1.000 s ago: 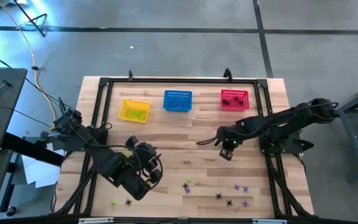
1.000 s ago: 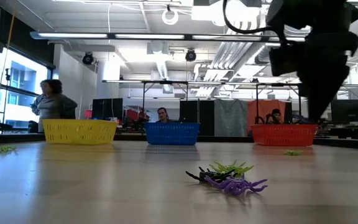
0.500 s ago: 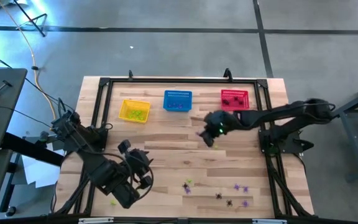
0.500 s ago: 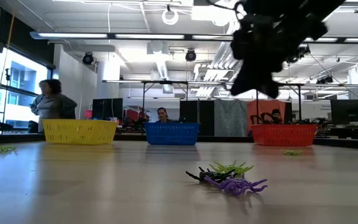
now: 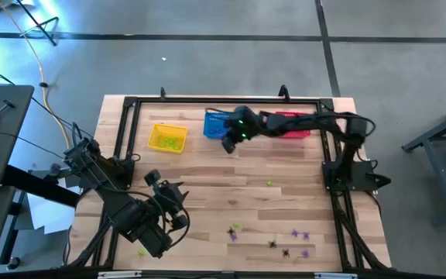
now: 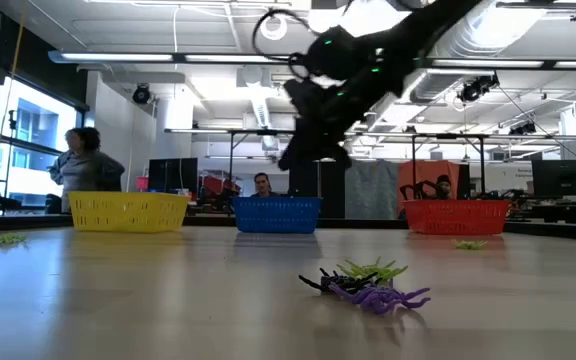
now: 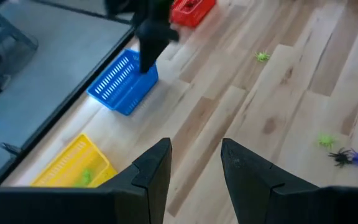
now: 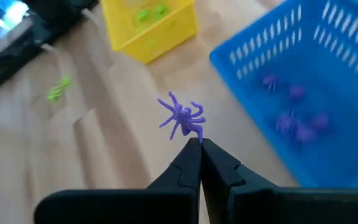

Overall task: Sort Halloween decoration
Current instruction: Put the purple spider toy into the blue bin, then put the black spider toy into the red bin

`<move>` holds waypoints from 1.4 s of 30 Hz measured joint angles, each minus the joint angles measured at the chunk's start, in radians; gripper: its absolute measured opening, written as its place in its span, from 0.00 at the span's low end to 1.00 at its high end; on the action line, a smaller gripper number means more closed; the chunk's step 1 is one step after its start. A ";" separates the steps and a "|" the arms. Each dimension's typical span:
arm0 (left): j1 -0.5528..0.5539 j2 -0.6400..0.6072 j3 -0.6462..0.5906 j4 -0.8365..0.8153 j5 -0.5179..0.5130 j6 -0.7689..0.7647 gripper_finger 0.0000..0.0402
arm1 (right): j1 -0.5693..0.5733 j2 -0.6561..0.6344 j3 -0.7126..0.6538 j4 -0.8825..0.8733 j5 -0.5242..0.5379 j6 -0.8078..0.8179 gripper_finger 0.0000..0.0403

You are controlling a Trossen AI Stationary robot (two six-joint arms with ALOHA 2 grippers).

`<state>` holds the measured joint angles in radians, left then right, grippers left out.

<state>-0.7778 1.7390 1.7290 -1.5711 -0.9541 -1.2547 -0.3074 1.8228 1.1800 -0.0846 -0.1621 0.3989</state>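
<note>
My right gripper [image 8: 199,144] is shut on a purple spider trinket [image 8: 182,117], in the air just short of the blue basket [image 8: 309,93]; from above it [image 5: 229,142] shows at that basket's near edge. The blue basket holds several purple spiders. My left gripper [image 7: 194,158] hangs open with nothing in it over the table's near left part [image 5: 161,183]. More spiders [image 5: 233,231] in purple, green and black lie on the wood at the near right [image 5: 300,235], and a green one [image 5: 269,184] lies mid-table. My right gripper pinches the purple spider by a leg at its near side [image 8: 194,132], only at the very tips of the two fingers. The fingers slant down toward the table's left side. The spider sticks out beyond the tips, lifted clear of the table.
A yellow basket [image 5: 167,139] with green spiders and a red basket [image 5: 293,124] with black ones flank the blue one along the far edge. A black frame [image 5: 130,105] borders the table. People sit and stand in the room beyond [image 6: 86,160].
My right gripper, shut all the while, has swept from the table's middle right toward the far edge and leftward, up to the blue basket. My left arm has swung a little toward the table's left edge.
</note>
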 joint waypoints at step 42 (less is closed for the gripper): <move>0.001 0.000 0.000 0.000 -0.019 0.114 0.33 | -0.119 0.113 0.421 -0.669 0.032 -0.220 0.28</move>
<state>-0.7773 1.7390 1.7290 -1.5711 -0.9733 -1.1402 -0.4263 1.9362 1.6013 -0.7540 -0.1305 0.1789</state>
